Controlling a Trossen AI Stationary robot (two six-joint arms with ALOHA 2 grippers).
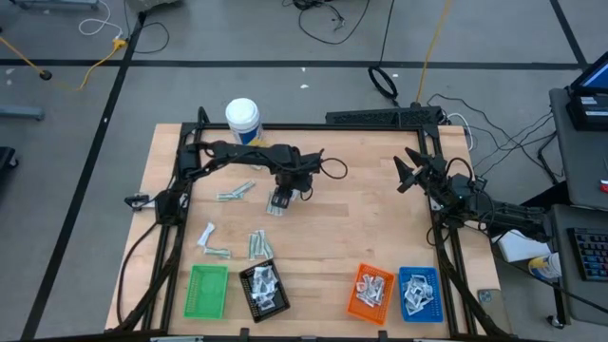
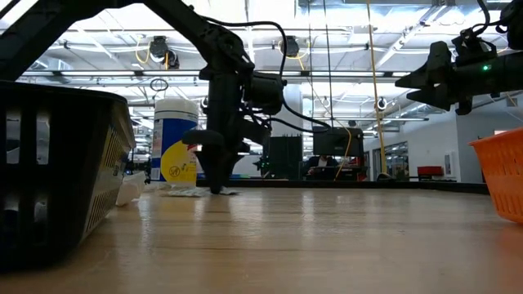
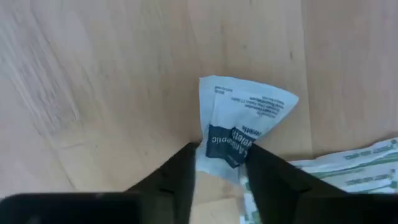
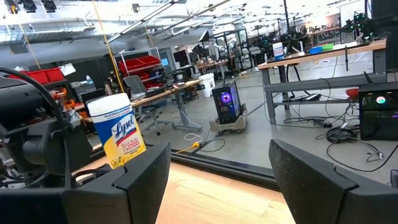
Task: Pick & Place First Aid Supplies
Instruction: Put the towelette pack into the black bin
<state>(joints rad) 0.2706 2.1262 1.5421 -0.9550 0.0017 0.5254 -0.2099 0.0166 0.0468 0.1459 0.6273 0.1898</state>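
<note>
My left gripper (image 3: 221, 180) is down on the tabletop near its middle, toward the far edge, its fingers narrowed around the near end of a white-and-blue sachet (image 3: 242, 124), which crumples between them. The sachet runs straight ahead from my fingertips, its long axis in line with the gap, a grey-green strip (image 3: 348, 163) lying just beside it. My right gripper (image 1: 410, 171) waits partly open above the right edge, well apart, so the left is far nearer for the lift.

A square white-and-blue packet (image 3: 239, 127) lies crumpled on the table, against a grey-green strip (image 3: 348, 163). More packets (image 1: 235, 193) lie scattered nearer the green tray (image 1: 205, 291).
</note>
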